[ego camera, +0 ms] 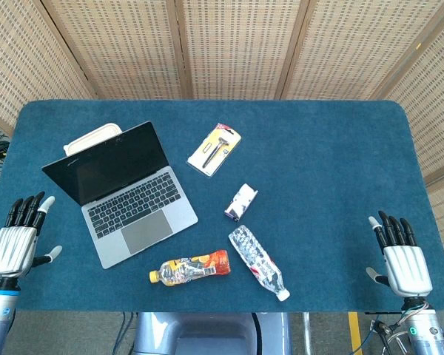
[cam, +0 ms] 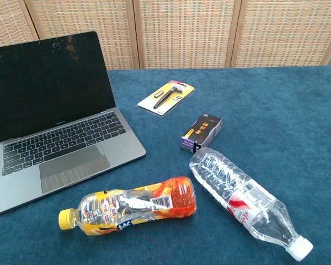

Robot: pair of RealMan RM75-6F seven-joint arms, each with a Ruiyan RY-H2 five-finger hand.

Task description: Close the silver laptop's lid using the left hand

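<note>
In the head view we see the silver laptop [ego camera: 126, 196] on the left half of the blue table [ego camera: 333, 170], lid up and dark screen tilted back. Our left hand [ego camera: 18, 238] hovers at the table's left edge, at about nine o'clock from the laptop, fingers spread and holding nothing, apart from the machine. Our right hand [ego camera: 401, 255] hovers at the right edge, fingers likewise apart and empty. A white container [ego camera: 93, 138] sits just behind the lid, at about eleven o'clock. At two o'clock from the laptop lies a carded razor pack [ego camera: 215, 149]; at three o'clock, a small purple box [ego camera: 240, 203]. An orange drink bottle [ego camera: 189, 268] lies at five o'clock, and a clear water bottle [ego camera: 257, 262] beside it.

In the chest view we see neither hand. The laptop [cam: 60, 143] fills the left side, open, keyboard and trackpad exposed. The razor pack [cam: 166, 96] lies at one o'clock, the purple box [cam: 202, 131] at three, and both bottles, orange [cam: 133, 207] and clear [cam: 240, 200], lie on their sides nearest us.
</note>
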